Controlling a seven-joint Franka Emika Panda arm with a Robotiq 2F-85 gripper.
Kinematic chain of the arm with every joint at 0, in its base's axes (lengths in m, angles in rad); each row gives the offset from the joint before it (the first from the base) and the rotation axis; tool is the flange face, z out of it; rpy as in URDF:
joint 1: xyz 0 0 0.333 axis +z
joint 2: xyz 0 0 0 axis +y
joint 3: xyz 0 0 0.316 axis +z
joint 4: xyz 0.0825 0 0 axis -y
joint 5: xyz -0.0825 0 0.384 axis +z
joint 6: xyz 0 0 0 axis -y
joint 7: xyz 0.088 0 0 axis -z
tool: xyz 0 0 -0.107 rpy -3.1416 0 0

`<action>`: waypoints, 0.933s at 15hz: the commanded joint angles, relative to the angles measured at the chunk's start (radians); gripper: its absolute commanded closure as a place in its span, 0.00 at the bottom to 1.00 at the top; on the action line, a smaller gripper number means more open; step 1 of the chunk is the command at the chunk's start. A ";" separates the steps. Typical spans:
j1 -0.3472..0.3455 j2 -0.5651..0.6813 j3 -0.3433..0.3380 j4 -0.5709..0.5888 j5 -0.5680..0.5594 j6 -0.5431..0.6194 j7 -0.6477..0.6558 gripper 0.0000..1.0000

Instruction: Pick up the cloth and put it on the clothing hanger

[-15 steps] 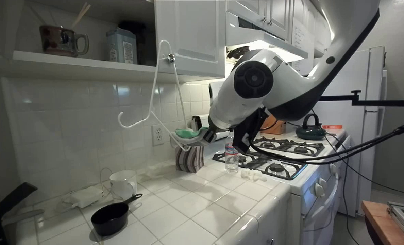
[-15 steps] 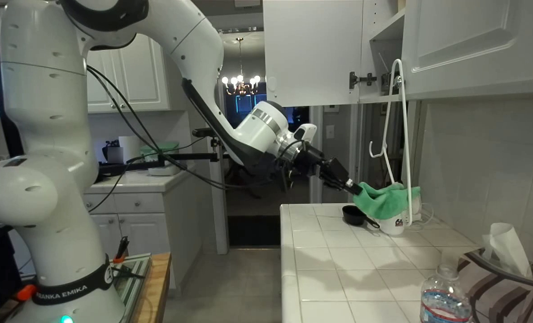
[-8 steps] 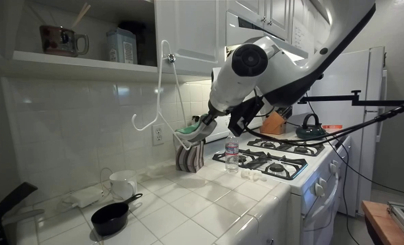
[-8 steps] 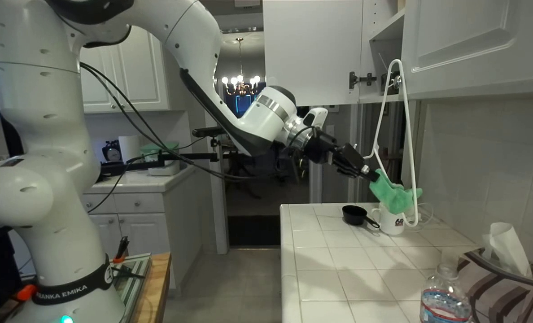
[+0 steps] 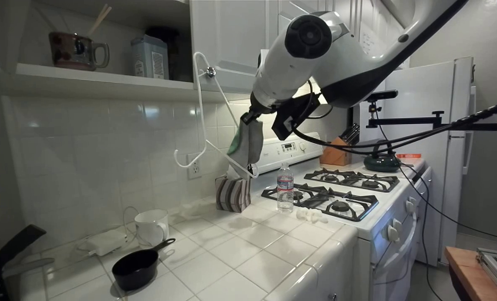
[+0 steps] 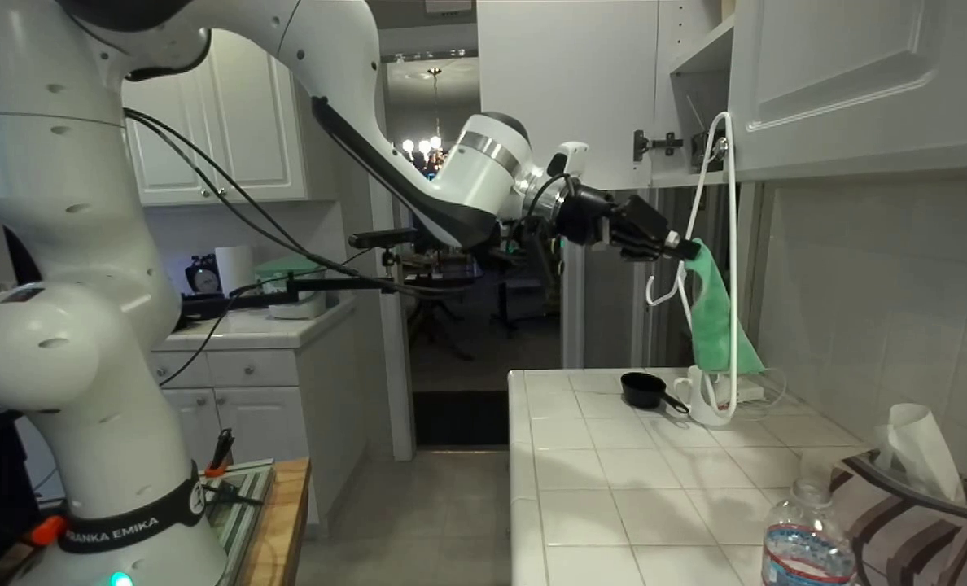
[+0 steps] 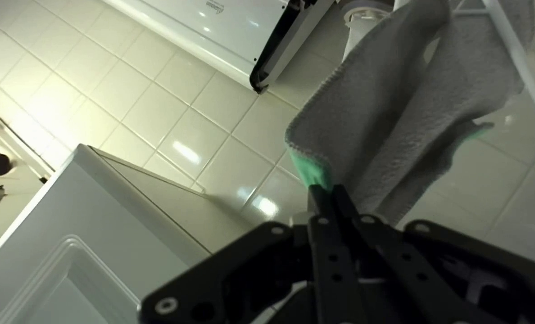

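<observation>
Gripper (image 7: 330, 194): was held in the air at the hanger (image 6: 733, 244), tipped slightly downward in an exterior view.
Fingers (image 7: 343, 202): were clamped together on a corner of the cloth (image 7: 371, 103); a green edge was pinched at the tips.
Cloth: was suspended from the fingers above the countertop (image 5: 231, 246). Green on one face, grey on the other; mostly the grey face was shown in the wrist view.
Cloth vs hanger: was crossed in front by a bar in both exterior views, with another bar partly hidden behind it. Contact with the bars could not be confirmed.
Hanger: white, was hung by one end on the cabinet knob (image 5: 211, 72), its hook (image 5: 185, 166) turned out to the side.
Countertop: a black saucepan (image 5: 135, 271) was set near a white mug (image 5: 147, 223); a striped tissue box (image 5: 233, 194) was placed near the tiled wall (image 5: 127, 167).
Bottle (image 5: 285, 190): was stood upright near the stove (image 5: 382, 244).
Past the burners: a dark kettle (image 5: 381, 163) and a knife block (image 5: 335, 154) were seen.
Shelf (image 5: 106, 78): a patterned mug (image 5: 70, 50) and a carton (image 5: 149, 56) were set on it.
</observation>
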 commanded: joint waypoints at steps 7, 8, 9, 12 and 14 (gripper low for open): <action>0.013 0.126 0.010 0.033 0.001 0.023 0.005 0.99; 0.010 0.144 0.009 0.036 0.002 0.029 0.000 0.99; 0.007 0.162 0.008 0.044 0.006 0.036 -0.014 0.99; 0.008 0.193 0.010 0.059 0.013 0.022 -0.028 0.99; 0.010 0.203 0.012 0.055 0.017 0.009 -0.018 0.99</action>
